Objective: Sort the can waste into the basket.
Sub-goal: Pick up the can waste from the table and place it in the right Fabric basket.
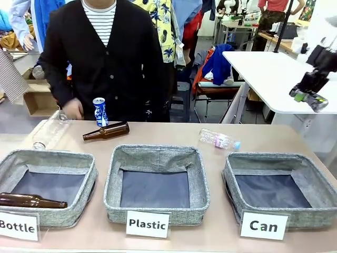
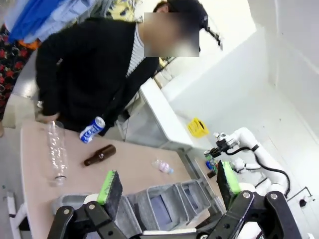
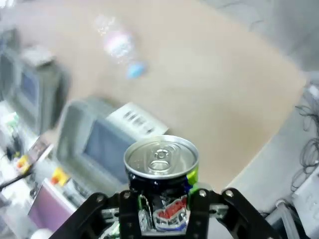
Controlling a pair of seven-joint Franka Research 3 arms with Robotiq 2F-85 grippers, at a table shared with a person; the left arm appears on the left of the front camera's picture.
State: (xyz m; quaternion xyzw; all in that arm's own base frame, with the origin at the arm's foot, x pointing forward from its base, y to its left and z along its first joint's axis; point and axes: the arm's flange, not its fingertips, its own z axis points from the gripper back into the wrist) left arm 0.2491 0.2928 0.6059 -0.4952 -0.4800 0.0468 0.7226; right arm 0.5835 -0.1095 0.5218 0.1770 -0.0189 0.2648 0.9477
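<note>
The Can basket [image 1: 279,158] stood open-topped at the near right of the table [image 1: 263,134], its dark lining bare, with a white card [image 1: 263,225] against its near wall. Behind it ran a bare strip, a small plastic bottle [image 1: 219,139] lying toward the middle. The right gripper [image 1: 306,95], jaws clamped on the crushed can [image 3: 161,162], hung high off the right end. The far left was crowded: a clear bottle [image 1: 48,132], an upright blue-and-white can [image 1: 100,112], a brown bottle [image 1: 107,131] and the person's hand [image 1: 72,109].
</note>
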